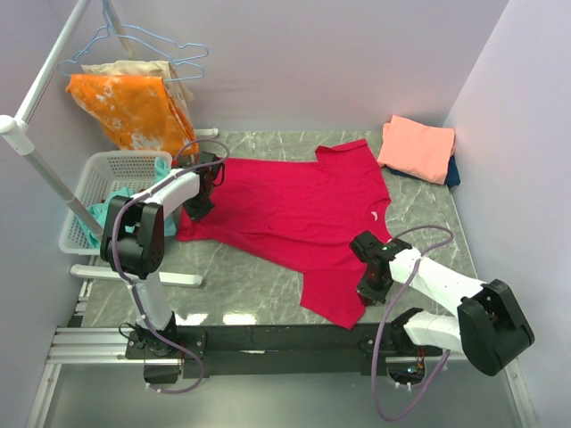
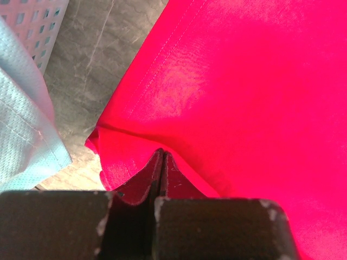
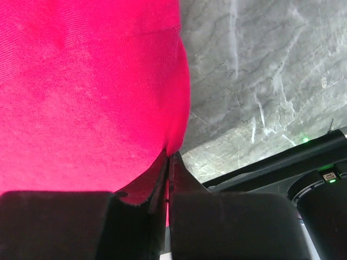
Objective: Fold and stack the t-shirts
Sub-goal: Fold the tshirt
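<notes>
A crimson-red t-shirt [image 1: 294, 209] lies spread across the marble table, neck toward the right. My left gripper [image 1: 198, 207] is shut on the red t-shirt [image 2: 227, 81] at its left hem corner, the cloth pinched between the fingertips [image 2: 161, 157]. My right gripper [image 1: 370, 287] is shut on the red t-shirt [image 3: 81, 92] at its near right corner. A folded salmon-pink t-shirt [image 1: 417, 147] rests on a dark blue t-shirt [image 1: 453, 171] at the back right corner.
A white basket [image 1: 94, 192] with light teal cloth [image 1: 111, 214] stands at the left table edge; the teal cloth [image 2: 21, 124] hangs close to my left gripper. An orange white-blotched cloth [image 1: 134, 107] hangs from a rack at the back left. A black rail [image 1: 294, 339] runs along the near edge.
</notes>
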`<action>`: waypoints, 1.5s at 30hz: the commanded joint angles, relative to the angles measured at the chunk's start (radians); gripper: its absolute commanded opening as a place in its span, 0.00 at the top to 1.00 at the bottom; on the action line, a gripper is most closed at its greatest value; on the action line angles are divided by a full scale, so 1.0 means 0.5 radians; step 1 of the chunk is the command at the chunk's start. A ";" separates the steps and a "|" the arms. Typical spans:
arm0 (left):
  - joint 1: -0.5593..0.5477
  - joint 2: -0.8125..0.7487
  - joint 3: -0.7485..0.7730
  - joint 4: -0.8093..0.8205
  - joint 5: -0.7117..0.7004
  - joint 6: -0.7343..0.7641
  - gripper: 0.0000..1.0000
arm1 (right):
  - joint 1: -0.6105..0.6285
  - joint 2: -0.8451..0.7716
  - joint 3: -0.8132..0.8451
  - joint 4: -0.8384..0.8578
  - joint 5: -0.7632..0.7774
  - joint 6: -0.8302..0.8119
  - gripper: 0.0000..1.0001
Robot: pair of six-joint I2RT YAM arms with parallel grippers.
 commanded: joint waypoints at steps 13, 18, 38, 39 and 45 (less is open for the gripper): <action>-0.041 -0.453 -0.311 -0.118 0.033 -0.056 0.99 | 0.020 -0.270 0.378 -0.527 0.320 0.144 1.00; -0.100 -0.628 -0.409 -0.222 0.024 -0.105 0.99 | 0.020 -0.353 0.406 -0.604 0.359 0.184 1.00; -0.299 -0.935 -0.492 -0.496 -0.044 -0.310 0.99 | 0.017 -0.522 0.538 -0.742 0.553 0.254 1.00; -0.299 -0.926 -0.486 -0.486 -0.050 -0.311 0.99 | 0.017 -0.507 0.544 -0.721 0.562 0.236 1.00; -0.299 -0.699 -0.293 -0.416 -0.123 -0.283 0.99 | -0.051 -0.289 0.617 -0.487 0.583 0.111 1.00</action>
